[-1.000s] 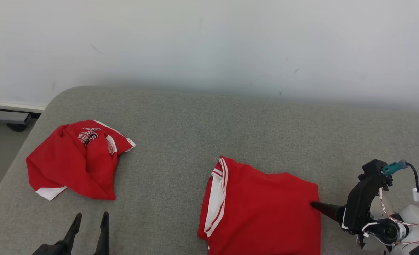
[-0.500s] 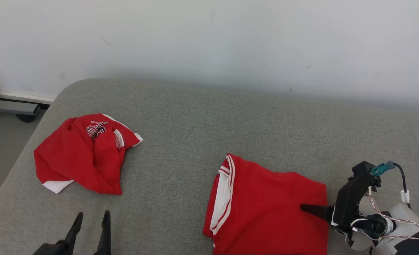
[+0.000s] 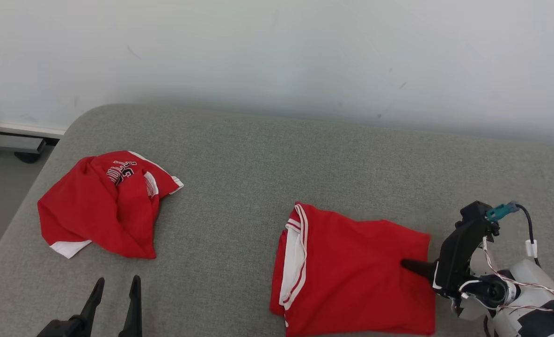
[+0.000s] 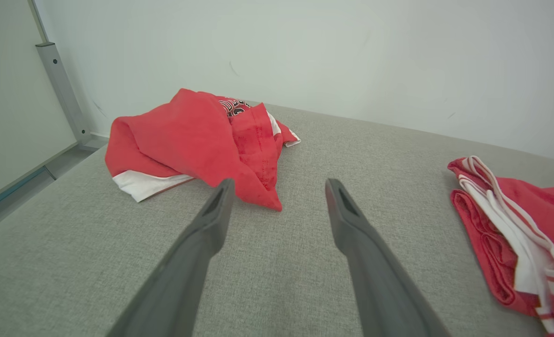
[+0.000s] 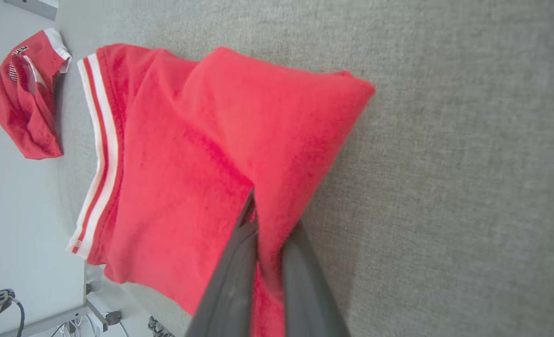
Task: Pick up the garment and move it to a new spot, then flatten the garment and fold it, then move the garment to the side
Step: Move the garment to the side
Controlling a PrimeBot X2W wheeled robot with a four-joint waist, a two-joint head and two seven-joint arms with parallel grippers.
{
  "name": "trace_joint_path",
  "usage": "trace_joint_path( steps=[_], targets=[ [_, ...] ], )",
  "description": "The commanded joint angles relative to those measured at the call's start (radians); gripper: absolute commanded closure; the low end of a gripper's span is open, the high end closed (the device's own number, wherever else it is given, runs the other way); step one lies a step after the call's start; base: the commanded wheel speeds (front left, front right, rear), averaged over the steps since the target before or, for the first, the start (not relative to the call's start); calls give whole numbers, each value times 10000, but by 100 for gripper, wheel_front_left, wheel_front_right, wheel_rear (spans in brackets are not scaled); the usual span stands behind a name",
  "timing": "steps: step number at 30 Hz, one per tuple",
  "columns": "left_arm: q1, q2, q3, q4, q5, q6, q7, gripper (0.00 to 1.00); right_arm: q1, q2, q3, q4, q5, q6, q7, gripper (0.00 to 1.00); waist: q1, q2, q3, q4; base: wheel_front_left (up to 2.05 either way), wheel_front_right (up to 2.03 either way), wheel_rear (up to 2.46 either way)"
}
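grey upholstered surface (image 3: 258,164): right gripper (image 3: 405,265) clamps an edge of the folded red white-trimmed garment (image 3: 356,276), likely to slide it aside; left gripper (image 3: 116,281) gapes empty.

Two garments: folded garment (image 3: 356,276), crumpled garment (image 3: 99,206); two end effectors: left end effector (image 3: 118,279), right end effector (image 3: 405,265); one grey cushion (image 3: 258,164).

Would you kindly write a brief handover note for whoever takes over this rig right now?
Right pincer: shut on the right edge of the folded red garment, lying on the grey cushion, front right.
Left pincer: open, empty, front left.
Crumpled red jersey: left side of the cushion, apart from both pincers.
Done: the gripped garment looks folded.
Left: move it to the side; crumpled jersey not yet flattened or folded.
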Motion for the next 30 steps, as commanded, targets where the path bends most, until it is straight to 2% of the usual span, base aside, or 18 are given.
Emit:
trace_joint_path(
  steps=[1,9,19,30],
  targets=[
    [-43,6,48,11,102,-40,-71,0,-44,-164,-97,-85,-78,-5,-71,100,0,-1,-28,-59,0,0,0],
    [-70,7,143,-13,174,-90,-71,0,-895,-610,-363,-273,-503,-5,-403,100,0,-1,10,-362,0,0,0],
    [-216,183,243,-207,266,-169,-69,0,-2527,-1601,-438,784,-1482,-5,-417,100,0,-1,539,-661,0,0,0],
    [-560,548,334,-419,299,-257,-69,0,-4288,-2357,-598,1699,-2210,-5,-457,100,0,-1,1579,-1391,0,0,0]
  ],
)
